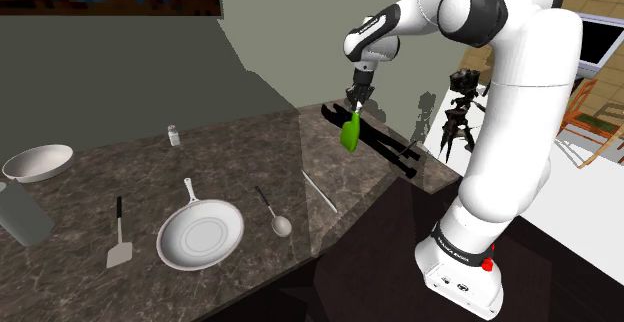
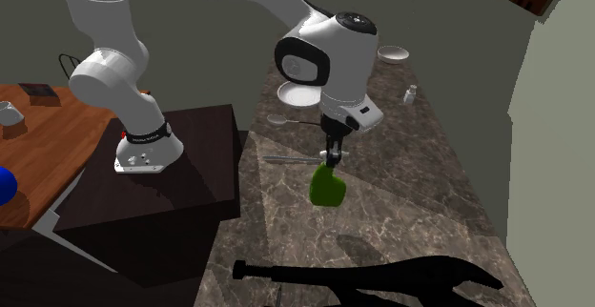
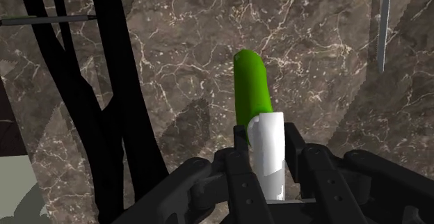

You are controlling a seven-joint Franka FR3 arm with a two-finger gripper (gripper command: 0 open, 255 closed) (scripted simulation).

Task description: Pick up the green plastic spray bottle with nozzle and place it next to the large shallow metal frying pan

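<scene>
while the green plastic spray bottle with a white top (image 1: pixel 350 132) hangs from the all-black two-finger end effector (image 1: pixel 356 100) in the shoulder view, it looks clear of the dark veined marble tabletop (image 1: pixel 230 160), tilted, green body lowest. the large shallow pale round frying pan with a long handle (image 1: pixel 200 234) lies well apart, toward that view's lower left, between a pale flat spatula with a dark handle (image 1: pixel 118 242) and a grey long-handled spoon (image 1: pixel 277 217). so i judge the pick done and the carry in hand. the next move calls for a sweep toward the pan, then a lowering onto a bare patch just beside its rim, clear of the spoon, before the fingers part.

in the second exterior view the bottle (image 2: pixel 327 188) dangles under the end effector (image 2: pixel 333 154), above the tabletop (image 2: pixel 420 181). the pan (image 2: pixel 289 93) is half hidden behind the white wrist, and a black plier-like tool (image 2: pixel 381 276) is cut off by the lower edge.

in the wrist view the end effector (image 3: pixel 268 170) is closed narrow on the white top of the bottle (image 3: pixel 252 94), both fingers (image 3: pixel 298 153) clasping it, the green body pointing away. the nozzle's shape is hard to make out, and the white top partly hides where the fingers touch it.
</scene>
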